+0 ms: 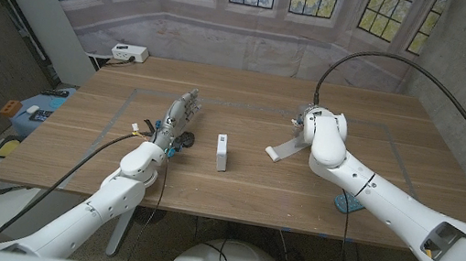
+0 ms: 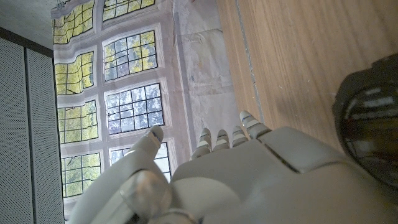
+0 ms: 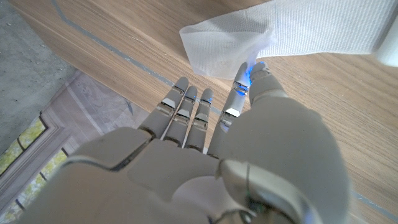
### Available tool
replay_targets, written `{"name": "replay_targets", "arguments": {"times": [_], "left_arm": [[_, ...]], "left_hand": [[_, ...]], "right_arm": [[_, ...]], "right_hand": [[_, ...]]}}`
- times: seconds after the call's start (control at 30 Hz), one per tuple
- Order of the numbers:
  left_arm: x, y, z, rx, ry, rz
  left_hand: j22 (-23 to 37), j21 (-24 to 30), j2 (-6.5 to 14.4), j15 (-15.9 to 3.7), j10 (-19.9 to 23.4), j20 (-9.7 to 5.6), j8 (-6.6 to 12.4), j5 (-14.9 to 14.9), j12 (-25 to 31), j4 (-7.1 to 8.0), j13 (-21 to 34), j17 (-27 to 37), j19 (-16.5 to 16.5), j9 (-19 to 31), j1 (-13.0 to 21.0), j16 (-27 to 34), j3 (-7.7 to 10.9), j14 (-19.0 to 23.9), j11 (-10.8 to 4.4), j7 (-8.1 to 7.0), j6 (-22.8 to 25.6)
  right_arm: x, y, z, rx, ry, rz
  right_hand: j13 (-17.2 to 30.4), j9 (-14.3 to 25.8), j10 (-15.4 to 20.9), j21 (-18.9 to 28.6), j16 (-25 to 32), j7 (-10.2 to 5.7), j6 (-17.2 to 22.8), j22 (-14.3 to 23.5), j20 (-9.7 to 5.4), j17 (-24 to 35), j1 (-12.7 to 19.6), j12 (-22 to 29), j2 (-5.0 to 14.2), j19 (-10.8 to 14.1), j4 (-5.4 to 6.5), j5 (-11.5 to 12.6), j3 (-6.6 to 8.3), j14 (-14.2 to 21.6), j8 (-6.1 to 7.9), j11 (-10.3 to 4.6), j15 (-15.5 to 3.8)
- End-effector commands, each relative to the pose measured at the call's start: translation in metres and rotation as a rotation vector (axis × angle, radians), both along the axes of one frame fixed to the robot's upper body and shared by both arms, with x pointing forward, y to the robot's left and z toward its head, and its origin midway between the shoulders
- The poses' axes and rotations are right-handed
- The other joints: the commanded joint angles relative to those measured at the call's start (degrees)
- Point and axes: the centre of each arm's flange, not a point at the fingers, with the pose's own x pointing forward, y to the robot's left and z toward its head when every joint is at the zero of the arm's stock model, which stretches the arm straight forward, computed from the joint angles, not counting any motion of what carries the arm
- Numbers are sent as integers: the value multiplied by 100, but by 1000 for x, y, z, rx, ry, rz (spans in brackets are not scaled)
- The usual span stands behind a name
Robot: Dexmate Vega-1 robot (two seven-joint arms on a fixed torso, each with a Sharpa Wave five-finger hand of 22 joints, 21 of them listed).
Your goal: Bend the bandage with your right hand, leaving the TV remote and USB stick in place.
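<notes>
Fingers point(image 3: 258, 74) of the right hand point(image 1: 315, 124) pinch one end of the white bandage point(image 1: 283, 151) right of the table's point(image 1: 233, 191) middle
Its strip runs near-left from them; the left hand point(image 1: 177, 120), fingers apart and holding nothing, is farther away

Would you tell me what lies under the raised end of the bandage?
Under the bandage, only bare wooden table shows; the right hand pinches its lifted end, hiding part of it.
</notes>
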Motion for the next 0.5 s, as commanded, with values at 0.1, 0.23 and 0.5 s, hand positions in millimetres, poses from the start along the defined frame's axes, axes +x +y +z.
{"name": "replay_targets", "arguments": {"times": [0.1, 0.23, 0.5], "left_arm": [[-3, 1, -3, -4, -2, 0], [-4, 2, -4, -5, -3, 0], [-6, 3, -5, -6, -5, -1]], "left_hand": [[26, 20, 0, 10, 46, 43, 1, 6, -11, -37, 24, 10, 24, 29, 72, 0, 26, 12, 12, 7, 32], [26, 20, 1, 14, 46, 43, 1, 6, -11, -40, 24, 9, 23, 29, 75, 0, 27, 14, 16, 10, 34], [26, 20, 9, 15, 43, 46, -1, 6, -13, -48, 24, 7, 24, 29, 87, -2, 32, 12, 9, 9, 34]], "right_arm": [[0, 11, 2, 15, -13, 24], [-1, 13, 3, 22, -8, 28], [-4, 15, 4, 29, -9, 31]], "right_hand": [[15, 22, 15, 34, 17, 1, -91, 20, 8, 12, -10, -19, 29, 69, 17, -15, -31, 59, -55, 50, -133], [17, 25, -11, 26, -2, 35, -243, 21, 28, 14, -111, -31, 22, 60, 65, -25, -55, 49, -118, 100, -99], [22, 33, -66, 22, -40, 135, -423, 23, 77, 18, -357, -48, 1, 62, 168, -44, -127, 13, -197, 168, -5]]}}
